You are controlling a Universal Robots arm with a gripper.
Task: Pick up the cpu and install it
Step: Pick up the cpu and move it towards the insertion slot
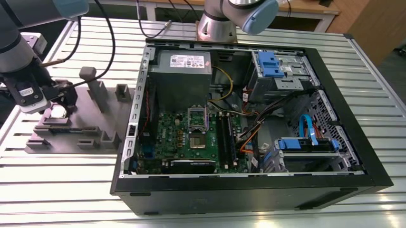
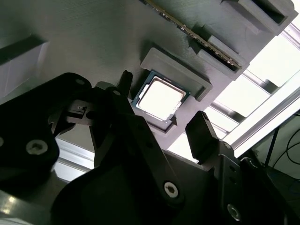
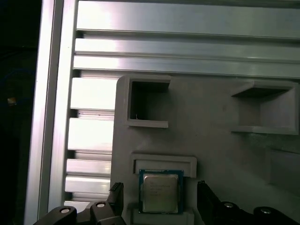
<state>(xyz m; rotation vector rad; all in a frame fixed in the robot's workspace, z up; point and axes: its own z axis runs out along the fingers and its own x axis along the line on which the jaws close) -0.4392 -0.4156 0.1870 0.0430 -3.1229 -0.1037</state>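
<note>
One cpu [image 3: 161, 191] lies flat, silver lid up, in a shallow recess of the grey tray [image 3: 220, 145]. In the exterior view that spot is toward nine o'clock from the open case [image 1: 254, 185], well apart from the socket [image 1: 198, 124] on the board [image 1: 180, 142] inside it. A raised lip [image 3: 164, 164] of the tray runs along one edge of the chip, and a lower one along the opposite edge; the other two edges look free. The gripper [image 3: 161, 187] hangs right over the chip with its two black fingers [image 3: 206, 201] spread, one beside each free edge. In both wrist views a gap shows between each finger and the chip, so nothing is held and the chip is not yet lifted. I judge the chip light, thin and quite stiff, so weight is no concern. Its polished lid looks slick, though, and there is little height to bear on. The sound hold is on the two free edges of the dark rim, squarely and low, never on the lid face. The underside, hidden here, is likely delicate, so a tilted or skewed pinch could scrape it against the recess walls. The tray rests on the slatted metal table [image 1: 63, 190], with upright blocks [image 1: 98, 92] toward one o'clock from the chip in the exterior view, near the arm's side.
</note>
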